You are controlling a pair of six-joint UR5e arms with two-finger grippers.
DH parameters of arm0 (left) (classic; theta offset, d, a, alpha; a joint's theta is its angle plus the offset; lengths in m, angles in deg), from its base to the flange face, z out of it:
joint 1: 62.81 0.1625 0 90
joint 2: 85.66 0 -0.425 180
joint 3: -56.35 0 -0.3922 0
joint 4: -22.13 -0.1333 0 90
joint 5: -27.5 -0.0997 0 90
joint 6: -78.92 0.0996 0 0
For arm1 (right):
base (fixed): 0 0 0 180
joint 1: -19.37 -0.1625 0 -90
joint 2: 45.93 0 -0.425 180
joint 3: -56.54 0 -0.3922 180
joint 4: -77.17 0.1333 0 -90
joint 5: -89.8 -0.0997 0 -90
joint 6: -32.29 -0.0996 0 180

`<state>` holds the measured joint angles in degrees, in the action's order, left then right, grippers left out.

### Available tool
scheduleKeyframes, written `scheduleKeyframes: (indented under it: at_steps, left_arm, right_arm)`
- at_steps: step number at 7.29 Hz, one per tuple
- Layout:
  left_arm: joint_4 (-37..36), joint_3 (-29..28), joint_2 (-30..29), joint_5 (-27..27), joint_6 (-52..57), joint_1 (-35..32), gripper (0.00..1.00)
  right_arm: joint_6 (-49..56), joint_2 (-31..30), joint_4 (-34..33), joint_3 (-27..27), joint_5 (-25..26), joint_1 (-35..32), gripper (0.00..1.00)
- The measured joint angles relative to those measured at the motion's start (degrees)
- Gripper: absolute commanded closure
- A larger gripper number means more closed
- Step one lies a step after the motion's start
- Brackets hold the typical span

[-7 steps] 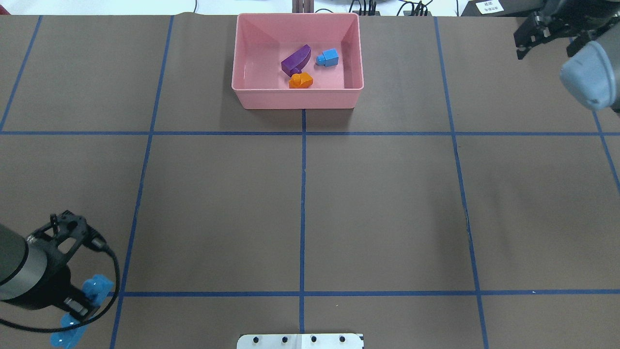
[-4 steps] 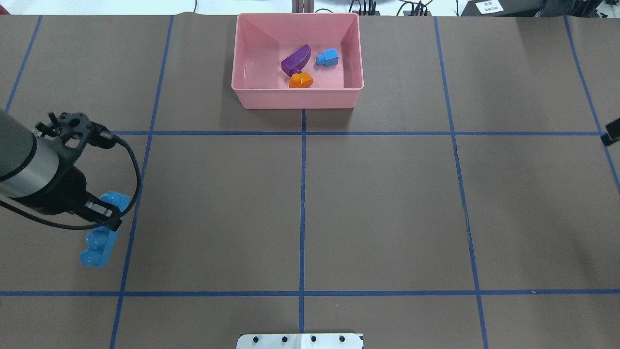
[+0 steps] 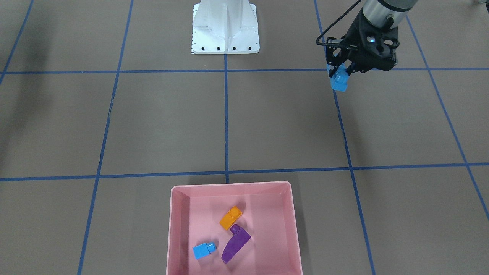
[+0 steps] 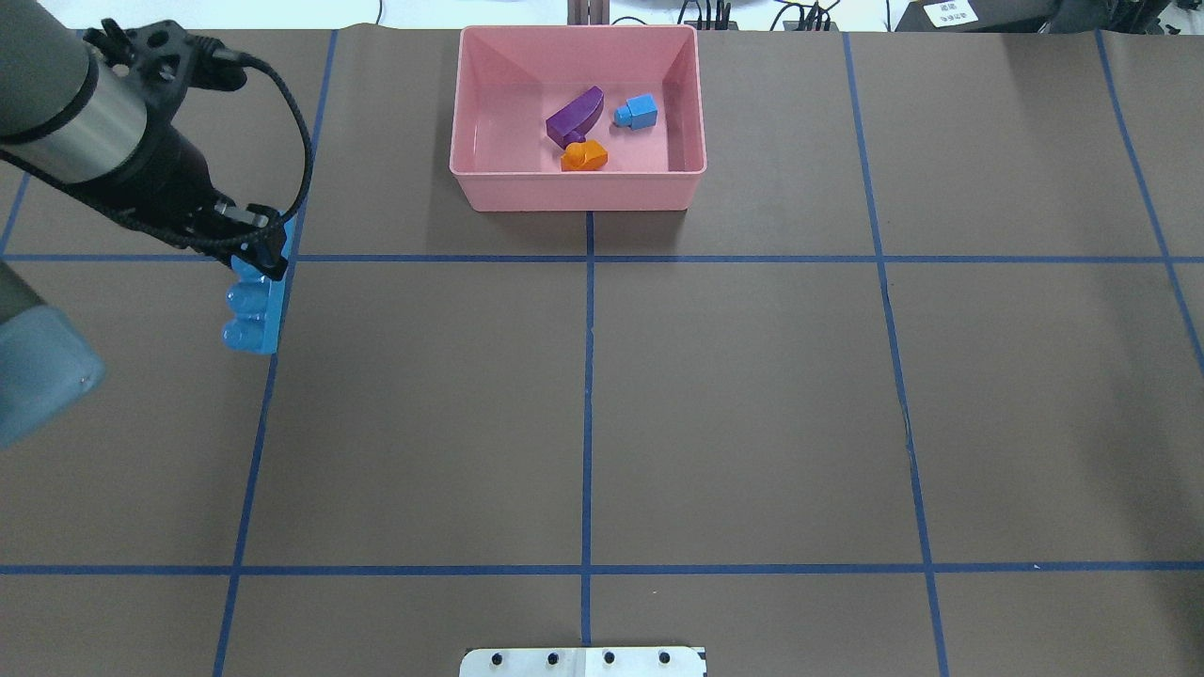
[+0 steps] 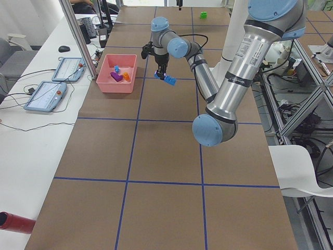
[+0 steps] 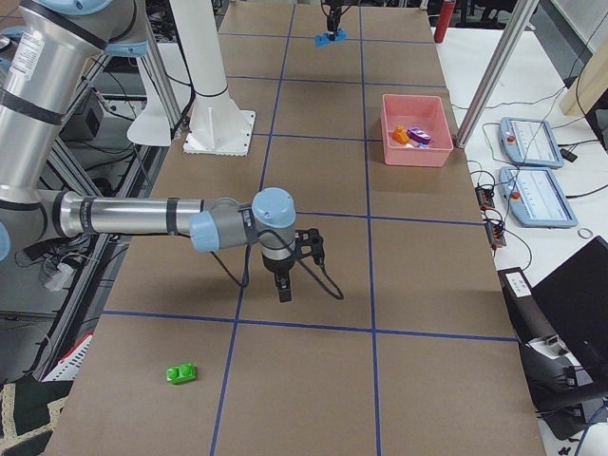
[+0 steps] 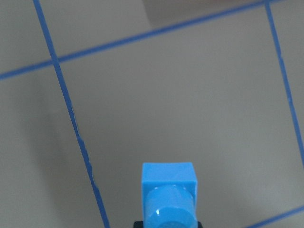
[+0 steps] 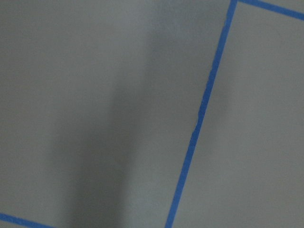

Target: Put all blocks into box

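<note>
My left gripper [image 4: 256,246] is shut on the long blue bar [image 4: 252,310] and holds it above the table, left of the pink box [image 4: 578,193]. The bar also shows in the front view [image 3: 339,81] and end-on in the left wrist view [image 7: 169,194]. In the box lie the purple wedge [image 4: 575,115], the small blue cube [image 4: 637,112] and the orange block [image 4: 584,156]. The green block [image 6: 180,372] lies on the table near the robot's right end. My right gripper [image 6: 282,288] points down over the table; I cannot tell whether it is open or shut.
The white metal base [image 4: 583,662] sits at the table's near edge. Control tablets [image 5: 47,94] lie on the side bench beyond the box. A metal post [image 6: 484,85] stands beside the box. A red cylinder [image 5: 15,221] lies off the table's corner.
My left gripper has carried the blue bar from the near left corner towards the far side, level with the box's front. My right arm has left the overhead view.
</note>
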<state>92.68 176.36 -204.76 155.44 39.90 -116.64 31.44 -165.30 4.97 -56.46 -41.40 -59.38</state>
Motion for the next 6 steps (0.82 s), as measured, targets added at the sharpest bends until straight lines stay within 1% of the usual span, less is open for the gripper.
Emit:
scheduleKeyframes:
  at_steps: [1,2,3,4,5,6]
  left_arm:
    - [3.3,-5.3,-4.6,0.1,-3.0,-1.7,1.0]
    - [8.9,-11.5,-7.8,0.1,-6.3,-3.0,1.0]
    - [14.8,-16.5,-9.3,0.0,-8.8,-3.5,1.0]
    - [18.7,-19.4,-10.1,0.0,-10.6,-3.6,1.0]
    - [20.4,-20.6,-10.7,0.0,-11.6,-3.6,1.0]
    - [21.0,-21.0,-11.1,-0.1,-12.1,-3.6,1.0]
  right_arm:
    - [0.9,-5.1,8.9,3.1,-0.1,-0.4,0.0]
    - [1.2,-8.0,17.2,7.9,-0.5,-0.6,0.0]
    - [1.4,-9.0,24.2,13.5,-0.9,-0.7,0.01]
    - [1.2,-8.9,29.2,18.5,-1.1,-0.7,0.0]
    - [0.9,-8.7,31.8,22.5,-1.2,-0.6,0.0]
    - [0.9,-8.3,32.9,25.9,-1.3,-0.6,0.0]
